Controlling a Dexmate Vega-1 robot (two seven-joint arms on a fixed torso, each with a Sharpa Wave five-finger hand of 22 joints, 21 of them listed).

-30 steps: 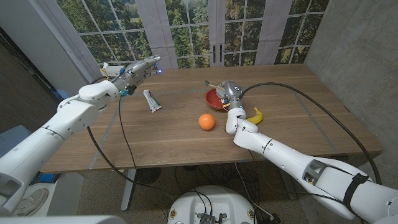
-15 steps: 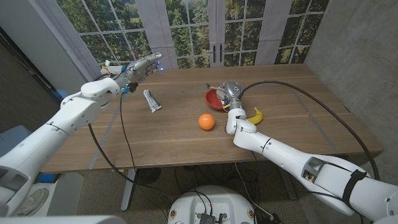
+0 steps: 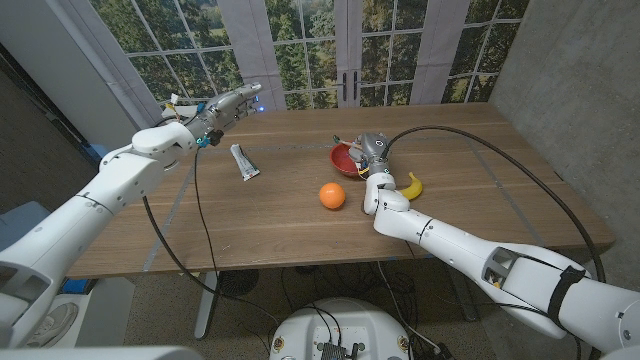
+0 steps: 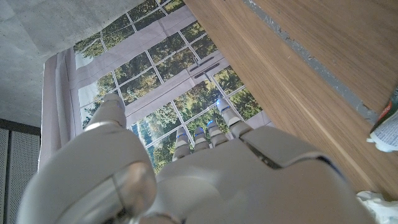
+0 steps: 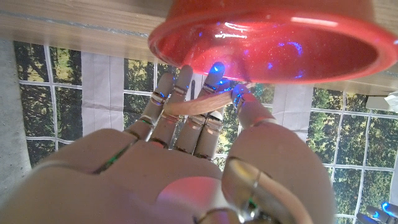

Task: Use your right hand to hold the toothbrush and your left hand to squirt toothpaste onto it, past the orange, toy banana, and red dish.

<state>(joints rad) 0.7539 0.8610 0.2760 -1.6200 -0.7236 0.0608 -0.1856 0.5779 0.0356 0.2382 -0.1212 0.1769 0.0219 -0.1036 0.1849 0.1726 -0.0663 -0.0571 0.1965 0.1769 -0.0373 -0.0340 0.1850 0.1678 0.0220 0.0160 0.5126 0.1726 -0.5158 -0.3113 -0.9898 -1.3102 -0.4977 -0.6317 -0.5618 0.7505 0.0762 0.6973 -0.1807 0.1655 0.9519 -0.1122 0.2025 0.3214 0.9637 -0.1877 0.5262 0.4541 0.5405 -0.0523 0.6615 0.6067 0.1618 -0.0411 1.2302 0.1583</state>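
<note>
Wooden toothbrush — in right hand

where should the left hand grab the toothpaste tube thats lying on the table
The toothpaste tube lies flat, its length running away from the robot and slightly slanted, with bare wood on both long sides. Probably best to grip it across the middle of the body, coming down from above with the left hand, which now hovers open past its far end. Which end carries the cap is too small to tell.

Red dish, orange in orange, yellow toy banana, white toothpaste tube, brown wooden table.
</note>
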